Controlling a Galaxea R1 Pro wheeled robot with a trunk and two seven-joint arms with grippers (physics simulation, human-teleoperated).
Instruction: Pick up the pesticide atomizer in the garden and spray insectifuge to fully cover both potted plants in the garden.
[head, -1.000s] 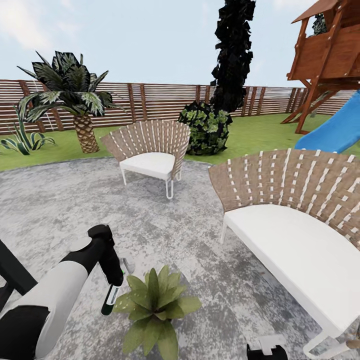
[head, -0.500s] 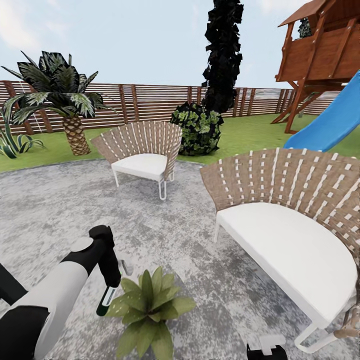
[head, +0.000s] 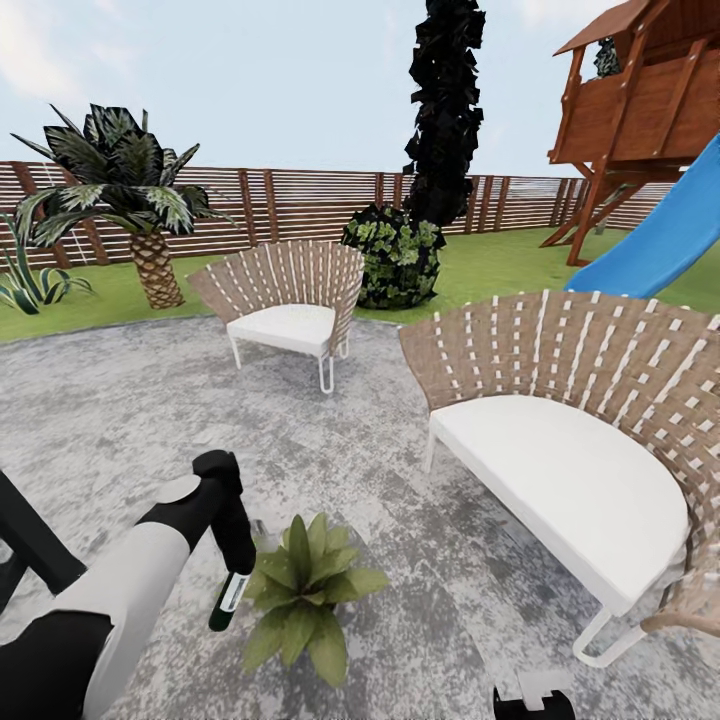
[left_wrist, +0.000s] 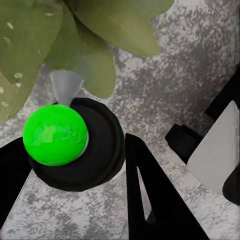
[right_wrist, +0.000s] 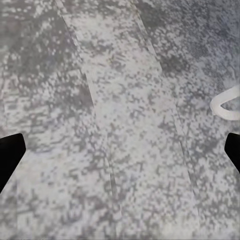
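In the head view my left gripper (head: 233, 572) is shut on the pesticide atomizer (head: 226, 599), a slim dark-green bottle with a white label, hanging tilted just above the patio. It hangs right beside the leaves of a potted plant (head: 302, 590), a low green rosette. The left wrist view shows the atomizer's black top with its green dot (left_wrist: 55, 134) between my left gripper's (left_wrist: 75, 167) dark fingers (left_wrist: 157, 200). Its grey nozzle (left_wrist: 66, 85) points at the plant's broad leaves (left_wrist: 30, 45). My right gripper (right_wrist: 120, 150) is open above bare stone.
The round grey stone patio (head: 120, 420) holds a wide woven sofa (head: 570, 450) at the right and a woven chair (head: 285, 300) behind. A white sofa leg (right_wrist: 227, 102) lies near my right gripper. Lawn, a palm (head: 130, 200), a dark shrub (head: 395, 255), fence and playhouse slide (head: 660, 240) lie beyond.
The whole picture has shifted, so the camera has moved. My left gripper, still holding the atomizer, now hangs a little closer to the plant's leaves.
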